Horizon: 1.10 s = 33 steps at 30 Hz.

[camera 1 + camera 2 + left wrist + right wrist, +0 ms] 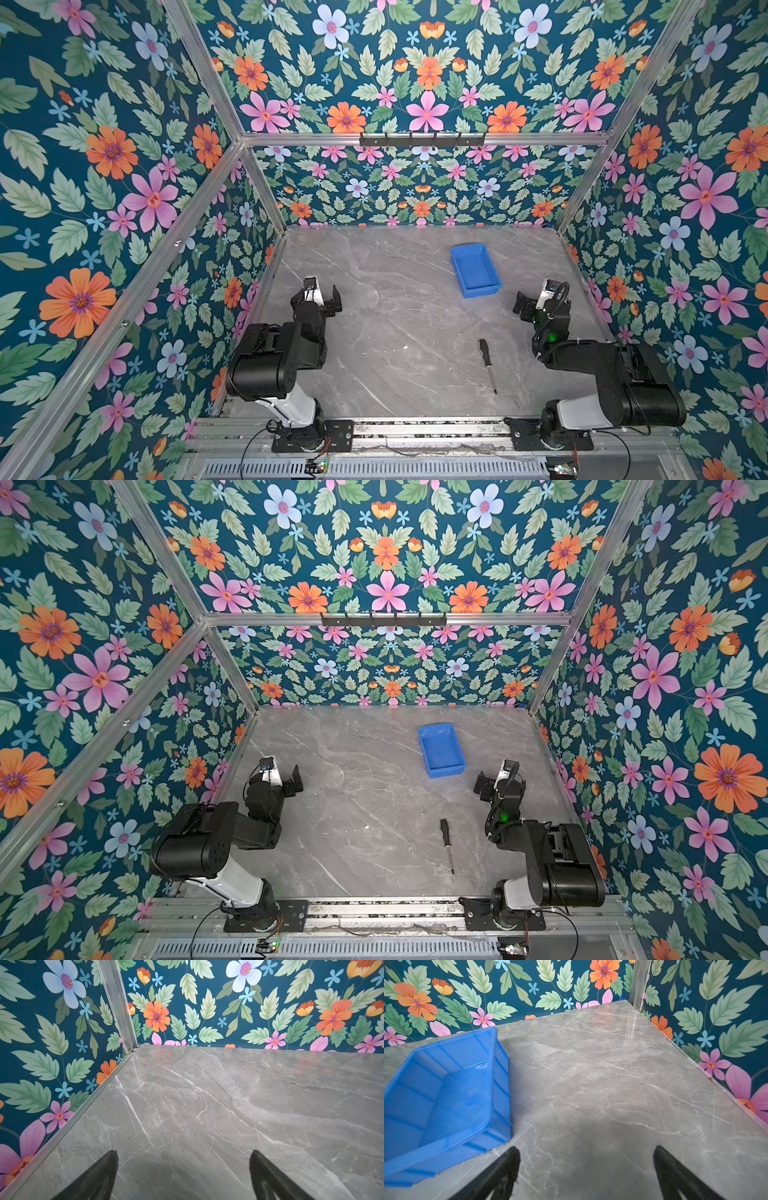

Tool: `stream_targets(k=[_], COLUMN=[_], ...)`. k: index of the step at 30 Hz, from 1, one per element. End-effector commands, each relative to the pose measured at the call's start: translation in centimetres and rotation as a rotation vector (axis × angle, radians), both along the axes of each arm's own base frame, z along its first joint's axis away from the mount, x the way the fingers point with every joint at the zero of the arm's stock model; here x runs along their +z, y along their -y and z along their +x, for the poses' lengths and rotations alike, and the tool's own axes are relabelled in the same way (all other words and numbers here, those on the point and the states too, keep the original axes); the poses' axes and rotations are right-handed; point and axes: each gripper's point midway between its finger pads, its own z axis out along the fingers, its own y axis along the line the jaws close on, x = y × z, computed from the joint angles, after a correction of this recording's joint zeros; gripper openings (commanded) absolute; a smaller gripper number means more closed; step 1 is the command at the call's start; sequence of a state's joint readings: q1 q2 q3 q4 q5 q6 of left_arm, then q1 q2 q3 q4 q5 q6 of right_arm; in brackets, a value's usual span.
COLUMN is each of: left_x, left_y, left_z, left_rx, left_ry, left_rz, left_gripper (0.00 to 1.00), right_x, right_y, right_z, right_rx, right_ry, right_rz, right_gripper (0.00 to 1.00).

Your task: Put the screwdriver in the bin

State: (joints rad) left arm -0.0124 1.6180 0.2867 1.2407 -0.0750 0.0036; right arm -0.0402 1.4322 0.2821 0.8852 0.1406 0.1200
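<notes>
Reaching back for the screwdriver

Right claw [586, 1148] gapes empty, as does the left claw [182, 1152]. Slim black-handled, silver-shafted screwdriver [487, 365] lies on the grey marble table [374, 332] behind the right claw, and the bright blue rectangular plastic bin [482, 292] sits just ahead. Pinch the handle crosswise.

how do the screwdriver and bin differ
The slim black-handled screwdriver with a silver metal shaft is thin and dark; the shallow rectangular bright blue plastic bin is broad. The screwdriver lies near the front of the grey marble table, the bin farther back. Both rest on it.
</notes>
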Motion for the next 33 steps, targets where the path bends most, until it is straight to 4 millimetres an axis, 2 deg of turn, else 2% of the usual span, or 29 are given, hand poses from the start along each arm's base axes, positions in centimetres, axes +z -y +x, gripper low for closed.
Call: stream_targets(k=[1, 26, 33], left_x=[0.4, 0.5, 3.3], left_y=[0.0, 0.0, 1.7], left_z=[0.1, 0.0, -1.8], left_rx=[-0.002, -0.003, -0.03], left_ry=[0.014, 0.02, 0.093], left_rz=[-0.005, -0.004, 0.064], left_gripper=[1.0, 1.0, 1.0], right_x=[0.8, 0.9, 2.9], right_y=[0.1, -0.2, -1.1], right_z=[0.2, 0.3, -0.3], right_rx=[-0.009, 0.01, 0.067], right_ry=[0.036, 0.037, 0.033], right_rz=[0.0, -0.004, -0.007], right_gripper=[0.99, 0.99, 0.99])
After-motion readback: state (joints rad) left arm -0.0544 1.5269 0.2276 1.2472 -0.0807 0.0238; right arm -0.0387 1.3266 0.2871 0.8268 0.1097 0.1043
